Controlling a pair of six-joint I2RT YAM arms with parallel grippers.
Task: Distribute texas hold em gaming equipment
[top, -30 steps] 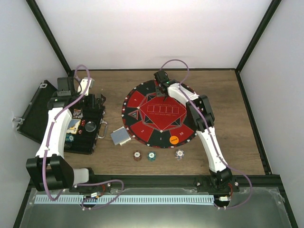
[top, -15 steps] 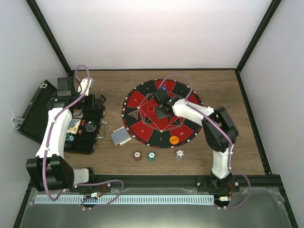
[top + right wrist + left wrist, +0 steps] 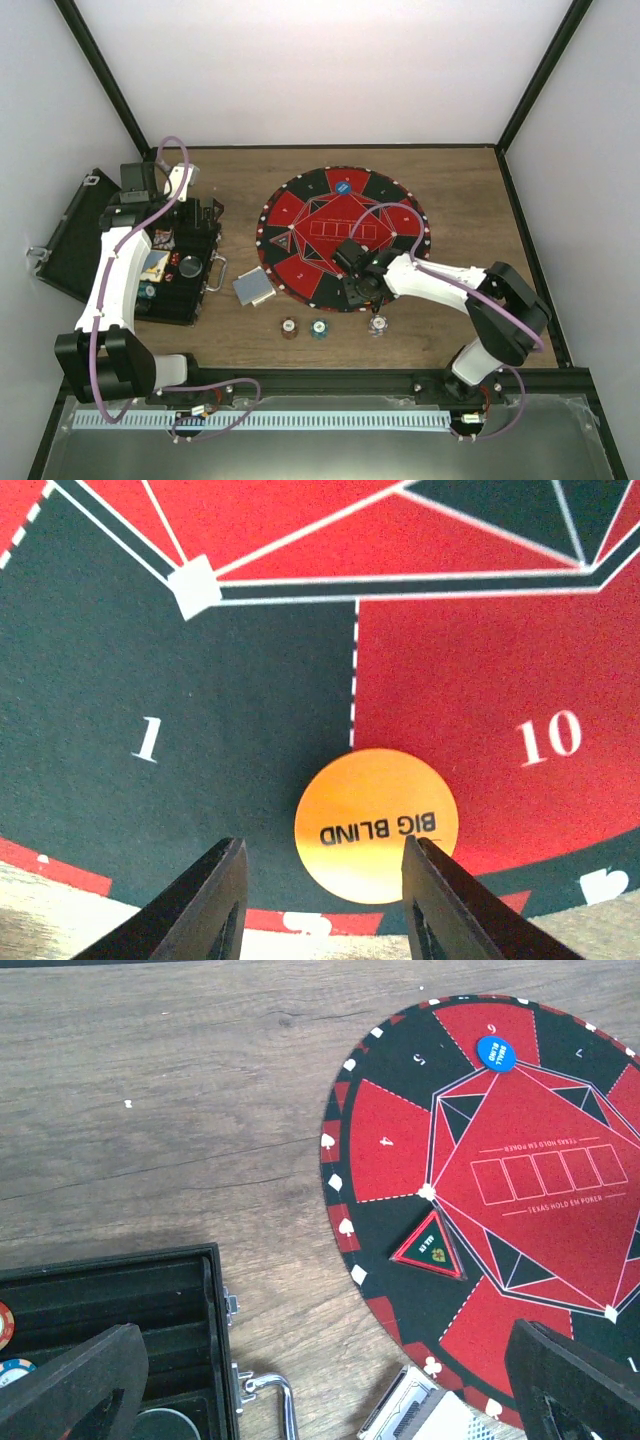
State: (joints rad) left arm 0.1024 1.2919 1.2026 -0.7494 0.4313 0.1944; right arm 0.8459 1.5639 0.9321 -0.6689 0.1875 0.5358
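Note:
In the right wrist view an orange disc [image 3: 376, 825] marked BIG BLIND lies on the round red-and-black mat [image 3: 250, 730], on the line between fields 1 and 10. My right gripper [image 3: 325, 910] is open just above it, one finger on each side. From above, the right gripper [image 3: 362, 292] hides this disc. A blue disc [image 3: 344, 184] lies at the mat's far side, and also shows in the left wrist view [image 3: 496, 1053]. Three striped-rim chips [image 3: 319, 327] sit in a row before the mat. A grey card deck [image 3: 253, 288] lies left of it. My left gripper [image 3: 203, 222] is open and empty above the black case [image 3: 185, 290].
The open case [image 3: 110, 1290] holds more chips [image 3: 5, 1325] and has a metal handle [image 3: 265, 1400]. Its lid [image 3: 70, 235] lies open at the left. A triangular all-in marker [image 3: 432, 1248] sits on the mat's left part.
My right gripper has pulled back from the mat's far side, leaving the blue disc there, and now stands open over the orange disc. The left arm has not moved.

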